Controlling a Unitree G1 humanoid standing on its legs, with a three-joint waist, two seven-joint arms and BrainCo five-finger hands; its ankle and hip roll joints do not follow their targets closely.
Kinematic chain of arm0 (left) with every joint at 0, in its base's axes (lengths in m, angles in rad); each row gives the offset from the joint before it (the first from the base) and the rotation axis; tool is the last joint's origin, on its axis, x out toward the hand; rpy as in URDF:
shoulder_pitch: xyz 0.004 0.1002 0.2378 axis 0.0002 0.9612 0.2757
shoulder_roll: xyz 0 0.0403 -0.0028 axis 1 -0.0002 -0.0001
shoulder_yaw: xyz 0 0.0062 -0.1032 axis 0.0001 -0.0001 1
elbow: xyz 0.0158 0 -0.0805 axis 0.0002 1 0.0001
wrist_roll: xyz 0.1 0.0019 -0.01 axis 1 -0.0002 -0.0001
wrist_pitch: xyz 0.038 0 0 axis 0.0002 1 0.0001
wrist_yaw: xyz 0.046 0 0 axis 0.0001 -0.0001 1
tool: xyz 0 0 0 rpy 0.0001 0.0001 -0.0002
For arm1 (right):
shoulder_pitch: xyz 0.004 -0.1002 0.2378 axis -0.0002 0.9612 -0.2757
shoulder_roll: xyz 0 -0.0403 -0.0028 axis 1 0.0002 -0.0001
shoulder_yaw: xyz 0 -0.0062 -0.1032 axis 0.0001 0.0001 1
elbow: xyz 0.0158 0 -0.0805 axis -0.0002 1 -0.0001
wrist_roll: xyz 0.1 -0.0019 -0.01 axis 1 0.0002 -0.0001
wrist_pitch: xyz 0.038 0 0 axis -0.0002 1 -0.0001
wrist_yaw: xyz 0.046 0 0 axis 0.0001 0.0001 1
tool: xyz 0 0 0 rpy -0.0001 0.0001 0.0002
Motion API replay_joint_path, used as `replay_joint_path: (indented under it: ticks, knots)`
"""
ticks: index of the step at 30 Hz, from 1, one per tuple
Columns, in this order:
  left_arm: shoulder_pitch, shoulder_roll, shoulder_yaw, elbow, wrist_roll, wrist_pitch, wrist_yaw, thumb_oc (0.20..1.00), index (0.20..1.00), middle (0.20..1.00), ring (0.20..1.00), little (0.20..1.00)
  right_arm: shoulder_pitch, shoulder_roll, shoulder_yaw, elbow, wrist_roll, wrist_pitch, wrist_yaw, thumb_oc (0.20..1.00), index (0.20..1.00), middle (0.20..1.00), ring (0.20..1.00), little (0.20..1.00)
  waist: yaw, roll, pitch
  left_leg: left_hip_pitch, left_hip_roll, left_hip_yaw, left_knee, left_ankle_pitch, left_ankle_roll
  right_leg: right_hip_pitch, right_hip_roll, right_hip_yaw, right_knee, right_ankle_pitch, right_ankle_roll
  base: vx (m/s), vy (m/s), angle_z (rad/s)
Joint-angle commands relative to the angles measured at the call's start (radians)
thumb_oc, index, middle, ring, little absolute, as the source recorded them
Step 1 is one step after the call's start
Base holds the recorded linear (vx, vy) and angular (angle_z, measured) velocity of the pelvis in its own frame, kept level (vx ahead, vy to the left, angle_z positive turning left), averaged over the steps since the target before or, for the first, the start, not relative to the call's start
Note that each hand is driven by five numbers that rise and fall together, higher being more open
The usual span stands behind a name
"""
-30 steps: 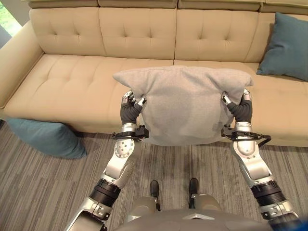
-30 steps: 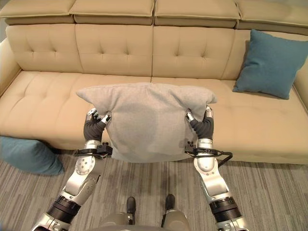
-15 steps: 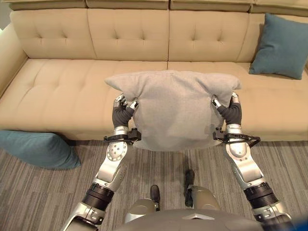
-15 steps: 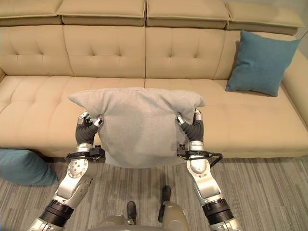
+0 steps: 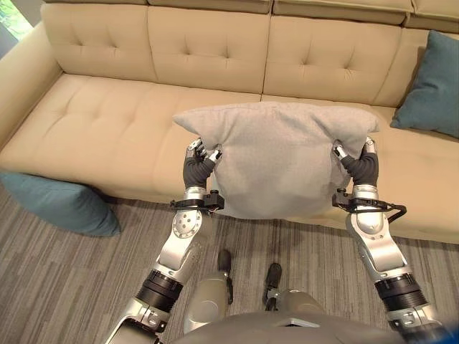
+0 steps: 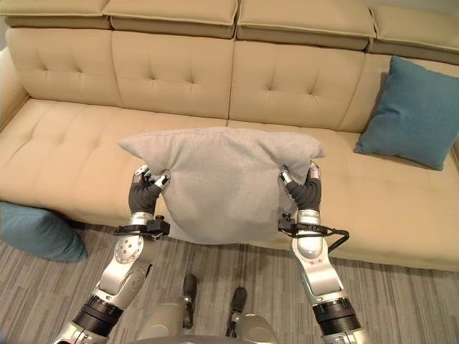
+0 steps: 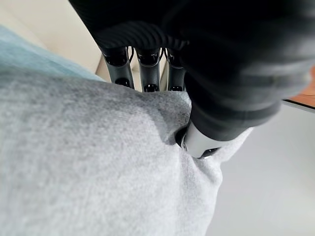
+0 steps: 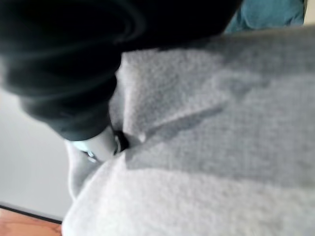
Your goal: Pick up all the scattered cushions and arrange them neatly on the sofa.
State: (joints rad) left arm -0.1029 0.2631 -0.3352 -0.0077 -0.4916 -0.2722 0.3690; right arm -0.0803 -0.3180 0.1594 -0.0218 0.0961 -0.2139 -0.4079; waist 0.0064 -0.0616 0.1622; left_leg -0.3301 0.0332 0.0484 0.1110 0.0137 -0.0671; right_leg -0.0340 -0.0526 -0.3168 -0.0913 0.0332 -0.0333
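A large grey cushion hangs in the air in front of the beige sofa, held up by both hands. My left hand pinches its left upper corner, and my right hand pinches its right upper corner. In the left wrist view the fingers and thumb press into the grey cloth. The right wrist view shows the thumb dug into the same cushion. A teal cushion lies on the floor by the sofa's left front. Another teal cushion leans on the sofa's right backrest.
Grey striped carpet covers the floor in front of the sofa. The sofa's left armrest rises at the far left. Bare seat stretches to the left of the held cushion.
The camera has shifted, so the sofa sits differently in the picture. Both hands keep their hold on the grey cushion at about the same height before the seat.
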Motion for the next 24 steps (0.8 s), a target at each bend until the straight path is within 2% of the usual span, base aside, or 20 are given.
replay_joint_path:
  ticks: [1,4,6,9,10,11,12,13,17,20,24]
  knots:
    - [-0.074,0.010,-0.054,-0.100,0.008,-0.064,-0.064,0.200,0.200,0.200,0.200,0.200,-0.067,0.042,0.039,-0.115,-0.003,-0.103,0.027,0.200,0.200,0.200,0.200,0.200,0.014,-0.003,-0.088,0.133,-0.012,0.015,-0.051,-0.020,0.018,0.059,-0.021,0.070,0.081,-0.107,0.151,0.32,0.277,-0.24]
    - [-0.073,0.018,-0.054,-0.102,0.008,-0.060,-0.072,0.200,0.200,0.200,0.200,0.200,-0.075,0.047,0.038,-0.114,-0.006,-0.101,0.035,0.200,0.200,0.200,0.200,0.200,0.024,-0.006,-0.093,0.167,-0.022,0.025,-0.066,-0.028,0.030,0.061,-0.035,0.082,0.128,-0.123,0.157,0.16,0.163,-0.38]
    - [-0.072,0.046,-0.055,-0.110,0.018,-0.051,-0.072,0.200,0.200,0.200,0.200,0.200,-0.086,0.073,0.043,-0.117,-0.003,-0.098,0.053,0.200,0.200,0.200,0.200,0.200,0.024,-0.008,-0.086,0.212,-0.026,0.043,-0.056,-0.064,0.065,0.013,-0.063,0.101,0.301,-0.121,0.180,0.18,0.230,-0.04]
    - [-0.066,0.055,-0.051,-0.120,0.026,-0.052,-0.067,0.200,0.200,0.200,0.200,0.200,-0.091,0.088,0.053,-0.112,0.003,-0.098,0.063,0.200,0.200,0.200,0.200,0.200,0.021,0.005,-0.076,0.241,-0.024,0.062,-0.058,-0.082,0.086,-0.060,-0.076,0.103,0.430,-0.085,0.207,0.09,0.143,-0.19]
    - [-0.061,0.057,-0.050,-0.121,0.027,-0.052,-0.070,0.200,0.200,0.200,0.200,0.200,-0.089,0.090,0.056,-0.115,0.002,-0.097,0.067,0.200,0.200,0.200,0.200,0.200,0.021,0.007,-0.078,0.260,-0.026,0.068,-0.070,-0.087,0.090,-0.071,-0.083,0.099,0.433,-0.080,0.210,0.12,0.094,-0.08]
    - [-0.057,0.054,-0.052,-0.121,0.029,-0.053,-0.068,0.200,0.200,0.200,0.200,0.200,-0.087,0.091,0.059,-0.114,-0.003,-0.096,0.071,0.200,0.200,0.200,0.200,0.200,0.019,0.012,-0.077,0.279,-0.029,0.070,-0.084,-0.091,0.093,-0.090,-0.084,0.089,0.420,-0.079,0.202,0.18,0.072,-0.09]
    - [-0.051,0.053,-0.049,-0.121,0.028,-0.052,-0.072,0.200,0.200,0.200,0.200,0.200,-0.096,0.090,0.062,-0.110,-0.005,-0.095,0.072,0.200,0.200,0.200,0.200,0.200,0.019,0.015,-0.078,0.296,-0.035,0.076,-0.098,-0.096,0.096,-0.098,-0.090,0.072,0.358,-0.076,0.195,0.20,0.050,-0.36]
    - [-0.049,0.049,-0.045,-0.119,0.024,-0.054,-0.075,0.200,0.200,0.200,0.200,0.200,-0.104,0.089,0.064,-0.109,0.003,-0.095,0.074,0.200,0.200,0.200,0.200,0.200,0.019,0.018,-0.074,0.313,-0.041,0.078,-0.109,-0.100,0.096,-0.122,-0.090,0.059,0.297,-0.049,0.191,0.18,0.007,-0.45]
    - [-0.068,0.042,-0.038,-0.110,0.017,-0.063,-0.085,0.200,0.200,0.200,0.200,0.200,-0.117,0.081,0.063,-0.110,0.007,-0.095,0.073,0.200,0.200,0.200,0.200,0.200,0.012,0.014,-0.064,0.326,-0.050,0.064,-0.102,-0.119,0.090,-0.132,-0.093,0.058,0.202,-0.012,0.201,0.13,-0.068,-0.18]
    - [-0.058,0.027,-0.042,-0.118,0.018,-0.068,-0.089,0.200,0.200,0.200,0.200,0.200,-0.106,0.070,0.056,-0.114,-0.002,-0.097,0.075,0.200,0.200,0.200,0.200,0.200,0.009,0.008,-0.077,0.341,-0.051,0.055,-0.089,-0.141,0.071,-0.083,-0.079,0.054,0.139,-0.007,0.188,0.15,-0.118,0.12]
    - [-0.067,0.011,-0.047,-0.115,0.005,-0.070,-0.093,0.200,0.200,0.200,0.200,0.200,-0.085,0.051,0.037,-0.118,-0.004,-0.100,0.068,0.200,0.200,0.200,0.200,0.200,-0.004,0.002,-0.087,0.330,-0.025,0.040,-0.037,-0.158,0.030,-0.030,-0.059,0.032,0.082,-0.017,0.172,0.12,-0.160,0.27]
